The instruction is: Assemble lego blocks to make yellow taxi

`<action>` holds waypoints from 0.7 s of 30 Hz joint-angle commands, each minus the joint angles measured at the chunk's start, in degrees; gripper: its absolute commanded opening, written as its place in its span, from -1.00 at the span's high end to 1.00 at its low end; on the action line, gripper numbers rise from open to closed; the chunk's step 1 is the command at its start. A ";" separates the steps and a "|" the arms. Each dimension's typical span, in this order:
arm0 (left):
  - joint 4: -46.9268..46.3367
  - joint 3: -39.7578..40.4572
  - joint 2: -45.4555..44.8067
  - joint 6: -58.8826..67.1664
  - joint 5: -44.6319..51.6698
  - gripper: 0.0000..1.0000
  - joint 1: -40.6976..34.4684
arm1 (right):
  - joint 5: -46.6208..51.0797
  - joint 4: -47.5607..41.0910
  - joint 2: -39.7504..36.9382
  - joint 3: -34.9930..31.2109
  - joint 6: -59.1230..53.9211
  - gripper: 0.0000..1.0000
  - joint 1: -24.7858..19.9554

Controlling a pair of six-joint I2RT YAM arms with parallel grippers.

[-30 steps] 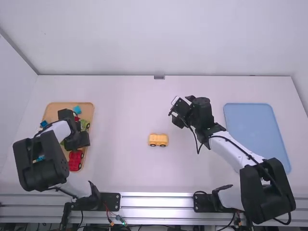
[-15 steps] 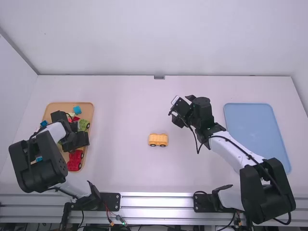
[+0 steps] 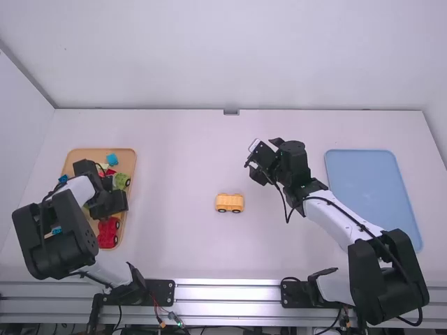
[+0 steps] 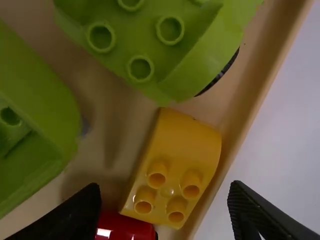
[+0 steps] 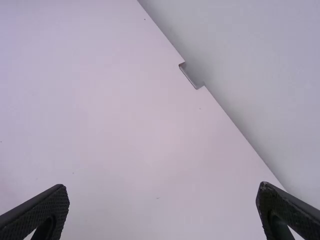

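Apparently, the yellow block (image 4: 187, 132) is awaiting its pick-up for joining the yellow wheeled base (image 3: 229, 203), which is sitting on the table (image 3: 181, 251). The next move is probably calling for lowering and closing around the block without catching the tray wall. The block is lying in the wooden tray (image 4: 247, 117) beside that wall, showing a smooth, curved end and four hollow round studs. A red block (image 4: 125, 228) is lying just beside it, a green block (image 4: 150, 45) near its curved end. The left gripper (image 4: 164, 187) is hovering above, fingers wide apart, gripping nothing. The right gripper (image 5: 162, 187) is hanging over the table, wide open and empty.
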 commanded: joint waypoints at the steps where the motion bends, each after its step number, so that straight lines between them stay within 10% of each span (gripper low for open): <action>1: -0.44 0.90 0.55 -0.22 0.68 -0.36 0.26 | 0.13 0.13 -0.94 1.14 0.31 -0.98 -0.04; 21: -1.55 0.83 0.55 -1.66 -4.20 -0.04 0.28 | 0.11 0.07 -0.94 1.14 0.37 -0.98 -0.04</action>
